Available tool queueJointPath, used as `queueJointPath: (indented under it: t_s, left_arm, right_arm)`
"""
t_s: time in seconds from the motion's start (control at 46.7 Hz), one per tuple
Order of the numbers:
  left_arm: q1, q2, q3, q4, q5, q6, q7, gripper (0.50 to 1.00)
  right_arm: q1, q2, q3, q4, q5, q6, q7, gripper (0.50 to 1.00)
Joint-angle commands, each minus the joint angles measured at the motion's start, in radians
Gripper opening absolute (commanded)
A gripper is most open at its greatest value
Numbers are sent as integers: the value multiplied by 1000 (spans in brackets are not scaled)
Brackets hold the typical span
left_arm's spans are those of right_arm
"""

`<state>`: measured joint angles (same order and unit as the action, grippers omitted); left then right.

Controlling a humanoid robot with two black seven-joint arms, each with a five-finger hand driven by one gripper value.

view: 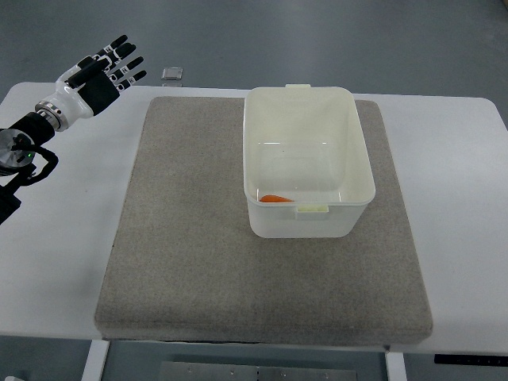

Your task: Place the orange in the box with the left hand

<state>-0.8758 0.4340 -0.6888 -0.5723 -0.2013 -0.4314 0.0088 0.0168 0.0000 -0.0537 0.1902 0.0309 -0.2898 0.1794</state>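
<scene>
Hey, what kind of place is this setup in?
Probably a robotics lab or test bench: a white table with a grey mat, a plastic box, and a robot hand above a bare grey floor.

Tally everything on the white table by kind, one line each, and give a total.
Translucent white plastic box: 1
Orange fruit, lying inside the box at its near wall: 1
Grey felt mat: 1
Total: 3
</scene>
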Motion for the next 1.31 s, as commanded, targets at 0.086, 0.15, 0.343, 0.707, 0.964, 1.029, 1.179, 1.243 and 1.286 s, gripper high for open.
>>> queueJointPath:
  t_s: [0.086, 0.15, 0.343, 0.707, 0.964, 1.029, 1.179, 1.243, 1.286]
  left_arm:
    - [-2, 0, 11, 0, 10, 0, -1, 994]
    - [-5, 0, 11, 0, 16, -1, -1, 994]
    - [-32, 2, 11, 0, 23, 3, -6, 994]
    - [-38, 6, 9, 2, 71, -9, -9, 994]
    - [-40, 5, 0, 0, 69, -10, -10, 994]
    - [-40, 5, 0, 0, 68, -10, -10, 994]
    - [-38, 5, 0, 0, 68, -10, -10, 994]
    - [-38, 3, 0, 0, 66, -10, -10, 994]
    - [-40, 3, 0, 0, 65, -10, -10, 994]
  right_arm:
    - [0, 0, 0, 0, 0, 0, 0, 926]
    - [0, 0, 0, 0, 1, 0, 0, 926]
    - [0, 0, 0, 0, 0, 0, 0, 926]
    - [0, 0, 0, 0, 0, 0, 0, 926]
    - [0, 0, 2, 9, 1, 1, 0, 926]
    - [0, 0, 2, 12, 1, 1, 0, 926]
    - [0, 0, 2, 12, 1, 1, 0, 926]
    - [0, 0, 2, 12, 1, 1, 0, 926]
    - [0, 0, 2, 12, 1, 1, 0, 926]
